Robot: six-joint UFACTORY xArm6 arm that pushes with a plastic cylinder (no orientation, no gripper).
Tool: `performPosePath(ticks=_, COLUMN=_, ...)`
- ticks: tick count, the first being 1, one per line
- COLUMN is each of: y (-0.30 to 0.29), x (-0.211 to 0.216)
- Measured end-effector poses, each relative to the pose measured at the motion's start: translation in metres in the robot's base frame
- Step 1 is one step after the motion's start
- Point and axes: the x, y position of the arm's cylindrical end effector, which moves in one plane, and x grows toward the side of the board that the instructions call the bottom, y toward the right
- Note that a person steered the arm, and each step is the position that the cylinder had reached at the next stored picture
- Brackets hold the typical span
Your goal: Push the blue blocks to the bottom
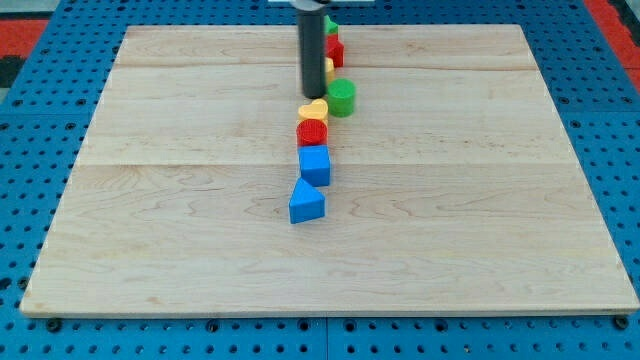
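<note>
Two blue blocks lie near the board's middle: a blue cube [315, 165] and, just below it toward the view's bottom left, a blue triangular block [306, 203]. My tip [313, 95] is the lower end of a dark rod coming down from the view's top. It stands just above a yellow heart block [314, 109], which touches a red block [312, 131] sitting on top of the blue cube's upper edge. The tip is well above both blue blocks in the view.
A green cylinder [342, 98] stands right of the tip. Behind the rod, a red block [335, 52], a yellow block [329, 70] and a green block [331, 24] are partly hidden. The wooden board [500, 200] lies on a blue pegboard.
</note>
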Motion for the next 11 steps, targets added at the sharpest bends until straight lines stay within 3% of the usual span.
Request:
performPosePath(ticks=1, y=0.001, x=0.013)
performPosePath(ticks=3, y=-0.015, x=0.119)
performPosePath(ticks=4, y=-0.013, x=0.147)
performPosePath(ticks=5, y=-0.029, x=0.166)
performPosePath(ticks=8, y=-0.004, x=0.2)
performPosePath(ticks=9, y=0.024, x=0.166)
performPosePath(ticks=10, y=0.075, x=0.191)
performPosePath(ticks=11, y=0.039, x=0.215)
